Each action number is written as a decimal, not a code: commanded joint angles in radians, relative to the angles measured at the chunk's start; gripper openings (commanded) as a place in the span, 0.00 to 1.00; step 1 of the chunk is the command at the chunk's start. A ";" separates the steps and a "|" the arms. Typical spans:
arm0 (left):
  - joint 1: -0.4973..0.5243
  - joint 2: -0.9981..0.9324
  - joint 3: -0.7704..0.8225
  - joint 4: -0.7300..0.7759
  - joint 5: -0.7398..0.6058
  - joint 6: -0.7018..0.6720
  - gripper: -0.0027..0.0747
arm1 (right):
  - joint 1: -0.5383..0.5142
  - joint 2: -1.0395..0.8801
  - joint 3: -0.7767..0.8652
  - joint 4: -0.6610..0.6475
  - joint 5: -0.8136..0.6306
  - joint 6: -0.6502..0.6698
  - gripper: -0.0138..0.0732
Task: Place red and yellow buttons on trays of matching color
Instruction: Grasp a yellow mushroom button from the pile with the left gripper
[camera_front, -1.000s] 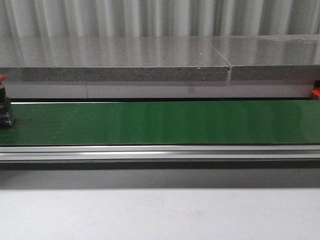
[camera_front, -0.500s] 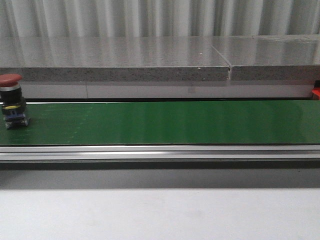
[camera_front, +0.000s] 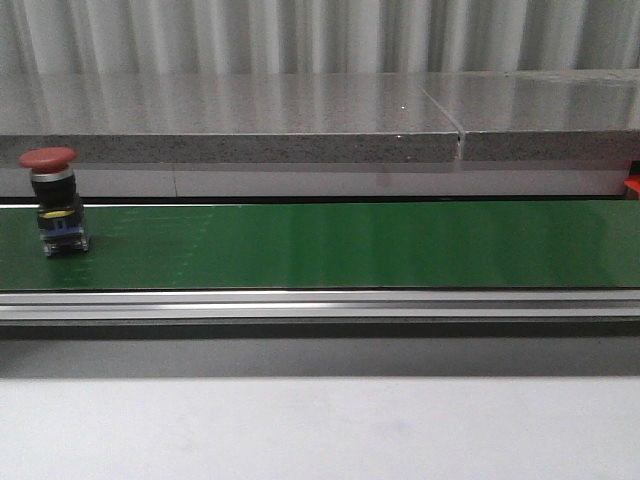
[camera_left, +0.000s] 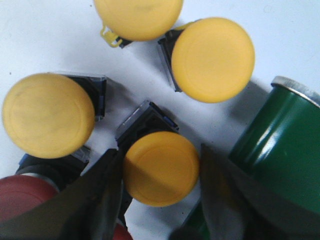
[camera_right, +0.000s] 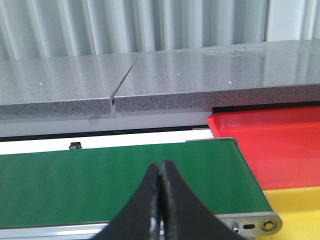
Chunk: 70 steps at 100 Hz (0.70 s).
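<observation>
The right gripper (camera_right: 160, 200) was clenched, its two dark curved fingers pressed tip to tip with nothing between them, hanging over the near edge of the long matte green conveyor belt (camera_right: 115, 185) close to that belt's roller end. The left gripper (camera_left: 160, 185) was spread, one dark finger on each side of a smooth yellow mushroom-cap push button (camera_left: 161, 168). Whether the pads touched the cap could not be told; the button did not look gripped.

The red mushroom-cap push button (camera_front: 55, 205), with its black collar and blocky blue-grey base, stood upright on the belt at the far left end, well away from the right gripper.

The risks, as a judgement: a tall, narrow button with a wide cap is top-heavy, and a shut gripper meeting it would probably knock it over rather than take it. If the jaws opened late, the button could ride past the roller end of the belt and drop toward the glossy red plastic tray (camera_right: 270, 145) or the yellow plastic tray (camera_right: 295, 210) beside it, whichever it happened to hit. On the left side, three more yellow caps (camera_left: 212, 59) crowded near the straddled button, with a shiny green cylindrical can (camera_left: 280, 150) and a dull red cap (camera_left: 22, 197) just beside the fingers. Closing there could pinch or nudge a neighbour, and a rounded, slick cap might slip.
</observation>
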<state>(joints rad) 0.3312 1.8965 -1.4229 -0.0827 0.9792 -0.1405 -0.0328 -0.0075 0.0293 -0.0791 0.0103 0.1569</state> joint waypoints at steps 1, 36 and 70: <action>0.003 -0.051 -0.030 -0.009 -0.021 -0.012 0.37 | -0.004 -0.012 -0.017 -0.002 -0.078 -0.003 0.08; 0.001 -0.188 -0.030 -0.011 0.011 0.030 0.37 | -0.004 -0.012 -0.017 -0.002 -0.078 -0.003 0.08; -0.064 -0.357 0.000 -0.015 0.060 0.080 0.37 | -0.004 -0.012 -0.017 -0.002 -0.078 -0.003 0.08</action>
<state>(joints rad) 0.2969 1.6064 -1.4133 -0.0806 1.0540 -0.0699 -0.0328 -0.0075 0.0293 -0.0791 0.0103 0.1569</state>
